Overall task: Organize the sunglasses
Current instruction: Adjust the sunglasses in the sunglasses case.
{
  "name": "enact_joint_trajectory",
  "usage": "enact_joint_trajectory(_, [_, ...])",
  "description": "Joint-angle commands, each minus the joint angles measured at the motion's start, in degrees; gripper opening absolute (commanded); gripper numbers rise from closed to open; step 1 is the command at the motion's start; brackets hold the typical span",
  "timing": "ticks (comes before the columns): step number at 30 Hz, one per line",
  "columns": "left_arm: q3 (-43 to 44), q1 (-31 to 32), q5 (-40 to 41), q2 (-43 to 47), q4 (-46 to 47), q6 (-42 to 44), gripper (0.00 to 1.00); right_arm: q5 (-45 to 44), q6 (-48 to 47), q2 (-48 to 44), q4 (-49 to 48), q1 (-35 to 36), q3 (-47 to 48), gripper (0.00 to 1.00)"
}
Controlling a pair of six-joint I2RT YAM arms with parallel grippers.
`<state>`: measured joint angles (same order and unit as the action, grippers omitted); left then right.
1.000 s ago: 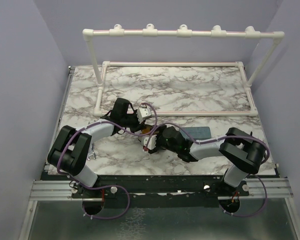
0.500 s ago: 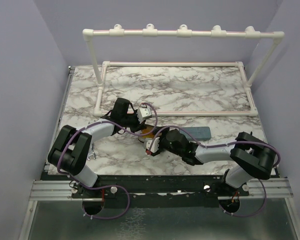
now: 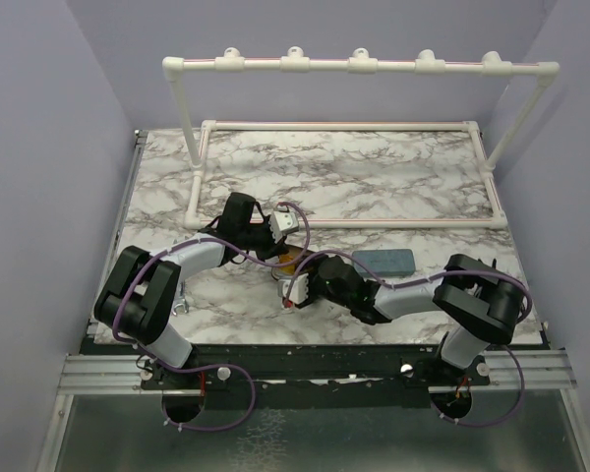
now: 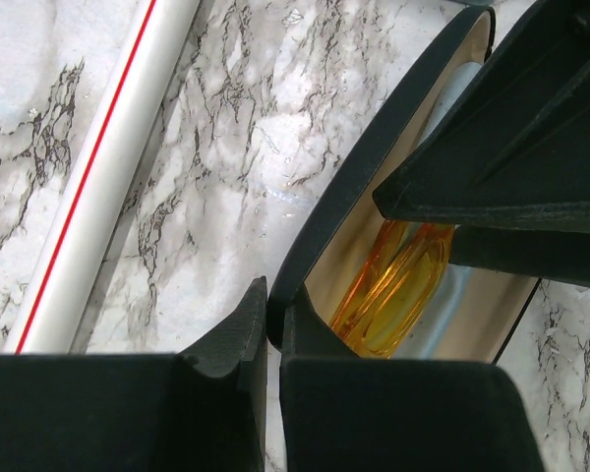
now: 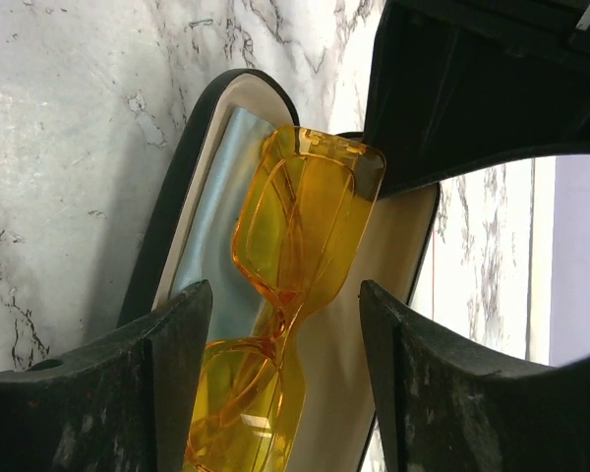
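The fingers (image 5: 172,383) of the right gripper (image 5: 285,300) stand well apart, one on each side of the yellow-orange sunglasses (image 5: 305,216). They do not clamp the frame. A clear gap shows beside the right-hand finger. On the other side the nearer lens runs so close to the finger that I cannot tell whether they touch. That nearer lens sits between the two fingers, and the other lens lies just past their tips. The sunglasses lie lengthwise inside the open black oval case (image 5: 162,231), on its pale lining. In the left wrist view, the fingers (image 4: 226,354) of the left gripper (image 4: 272,317) are closed together on the rim of the case. One tip is outside the black wall and the other is inside, against the lining. From there the sunglasses show as an orange patch just beyond the inner finger, down in the case. The dark body of the right gripper hides their far part. In the top view, the two grippers meet over the case on the near half of the marble table (image 3: 374,187), close to its middle. The grey-blue rectangular case (image 3: 383,261) lies flat a little to the right, beside the right arm and apart from both grippers. Farther back, the white pipe frame (image 3: 354,64) stands across the rear of the table.
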<state>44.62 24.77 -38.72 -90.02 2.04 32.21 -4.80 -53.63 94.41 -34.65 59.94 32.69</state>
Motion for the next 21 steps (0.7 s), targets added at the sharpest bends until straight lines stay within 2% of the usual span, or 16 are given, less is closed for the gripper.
enact_joint_trajectory(1, [1.25,0.42,-1.26,-1.04,-1.95,0.66,0.00,-0.62,-0.21,2.29,-0.88,0.43,1.19,0.66])
enact_joint_trajectory(3, [1.27,0.44,-1.26,-1.14,-1.96,0.66,0.00,-0.04,-0.71,2.52,-1.05,0.41,1.38,0.63])
enact_joint_trajectory(7, [1.35,0.45,-1.27,-1.15,-1.96,0.66,0.00,0.05,0.36,2.18,-0.81,0.32,1.85,0.47])
enact_joint_trajectory(13, [1.41,0.44,-1.27,-1.28,-1.96,0.66,0.00,0.22,2.23,-0.85,2.53,0.35,2.12,0.44])
enact_joint_trajectory(17, [1.52,0.47,-1.26,-1.39,-1.96,0.75,0.00,1.75,4.21,-1.68,5.22,0.25,2.50,0.33])
enact_joint_trajectory(21, [1.36,0.43,-1.44,-1.07,-1.96,0.97,0.00,4.33,7.80,-1.98,8.31,-0.45,3.71,0.29])
